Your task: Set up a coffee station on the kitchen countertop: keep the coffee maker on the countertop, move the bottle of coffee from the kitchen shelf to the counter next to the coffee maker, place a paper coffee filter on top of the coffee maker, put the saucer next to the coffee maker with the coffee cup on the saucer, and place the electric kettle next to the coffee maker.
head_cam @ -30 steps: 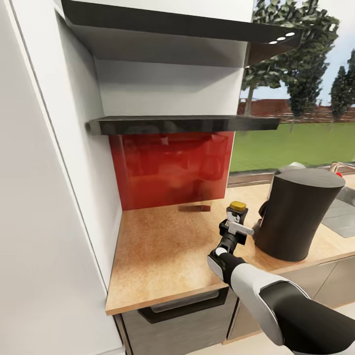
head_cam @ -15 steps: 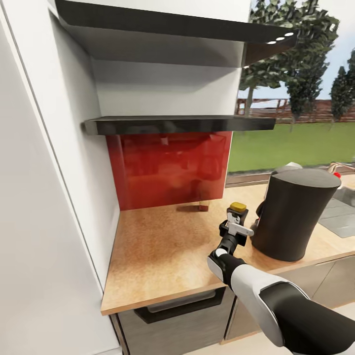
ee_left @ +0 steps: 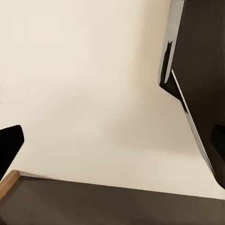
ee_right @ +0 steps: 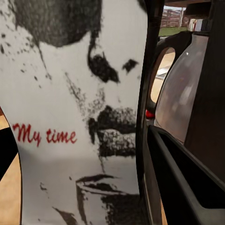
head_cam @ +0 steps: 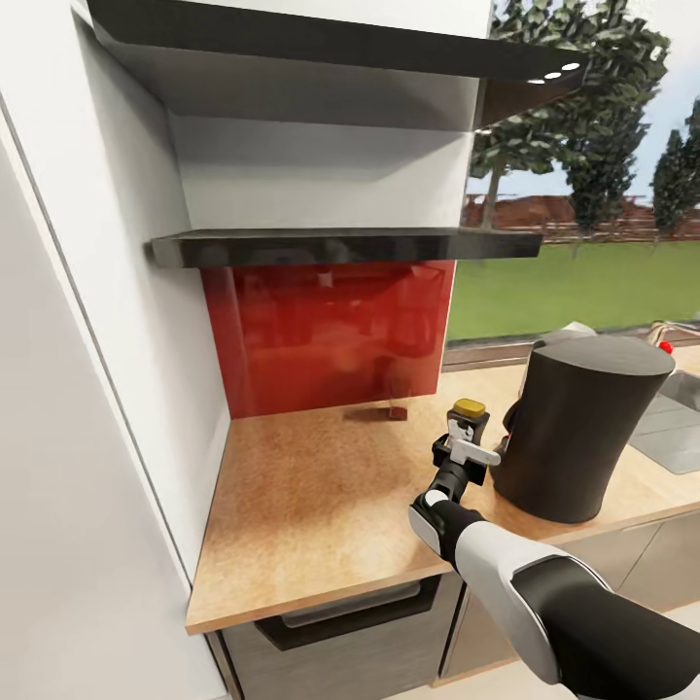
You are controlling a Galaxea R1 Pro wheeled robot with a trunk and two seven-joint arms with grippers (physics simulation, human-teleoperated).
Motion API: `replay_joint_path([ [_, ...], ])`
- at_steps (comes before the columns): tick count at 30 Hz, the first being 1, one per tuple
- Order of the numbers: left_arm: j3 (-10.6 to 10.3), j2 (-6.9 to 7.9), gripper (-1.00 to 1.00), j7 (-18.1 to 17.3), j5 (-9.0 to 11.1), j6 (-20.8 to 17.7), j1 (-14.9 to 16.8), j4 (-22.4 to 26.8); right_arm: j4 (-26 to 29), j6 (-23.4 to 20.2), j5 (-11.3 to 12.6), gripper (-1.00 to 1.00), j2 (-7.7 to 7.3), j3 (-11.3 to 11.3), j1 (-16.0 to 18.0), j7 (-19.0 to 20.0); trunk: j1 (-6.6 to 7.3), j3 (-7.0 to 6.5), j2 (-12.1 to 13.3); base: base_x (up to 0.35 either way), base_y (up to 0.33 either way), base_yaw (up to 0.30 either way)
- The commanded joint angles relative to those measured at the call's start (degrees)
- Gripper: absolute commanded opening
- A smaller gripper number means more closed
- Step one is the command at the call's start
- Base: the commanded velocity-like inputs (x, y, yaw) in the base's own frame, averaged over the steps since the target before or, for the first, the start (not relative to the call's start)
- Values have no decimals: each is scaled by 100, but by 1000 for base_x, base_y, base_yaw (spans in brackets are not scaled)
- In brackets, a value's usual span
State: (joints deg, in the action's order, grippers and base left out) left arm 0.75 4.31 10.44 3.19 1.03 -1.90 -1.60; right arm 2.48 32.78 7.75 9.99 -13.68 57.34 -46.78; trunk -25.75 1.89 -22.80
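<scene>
Items counted, head view: one coffee maker (head_cam: 576,423), standing on the surface (head_cam: 321,496). One bottle of coffee (head_cam: 469,420), yellow-capped, just beside the coffee maker. The same coffee maker (ee_right: 180,89), seen in the right wrist view behind the bottle's label. Two black wall shelves: one kitchen shelf (head_cam: 340,246) lower, one upper shelf (head_cam: 321,44). One red backsplash panel (head_cam: 326,335). One end effector (head_cam: 465,449) in the head view.

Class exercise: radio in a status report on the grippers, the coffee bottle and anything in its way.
Right gripper shut on bottle, by the coffee maker over the countertop. Left gripper: state unclear. Coffee maker just beyond the bottle.
</scene>
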Motion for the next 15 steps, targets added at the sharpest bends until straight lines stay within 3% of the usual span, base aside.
replay_joint_path([
  [1, 4, 0, 100, 5, 33, 11, 2, -1, -5, 27, 61, -100, 1, -55, 6, -16, -4, 11, -12, 3, -2, 0],
  [9, 4, 0, 100, 8, 32, 14, 3, -5, -9, 27, 61, -100, 1, -55, 2, -16, -4, 11, -12, 0, 0, 0],
  [10, 4, 0, 100, 9, 32, 17, 0, -3, -10, 27, 60, 100, 1, -55, -1, -16, -4, 11, -12, 0, 0, 0],
  [15, 4, 0, 100, 11, 32, 28, -3, -3, -10, 27, 60, 100, 1, -55, -3, -16, -4, 11, -12, 0, 0, 0],
])
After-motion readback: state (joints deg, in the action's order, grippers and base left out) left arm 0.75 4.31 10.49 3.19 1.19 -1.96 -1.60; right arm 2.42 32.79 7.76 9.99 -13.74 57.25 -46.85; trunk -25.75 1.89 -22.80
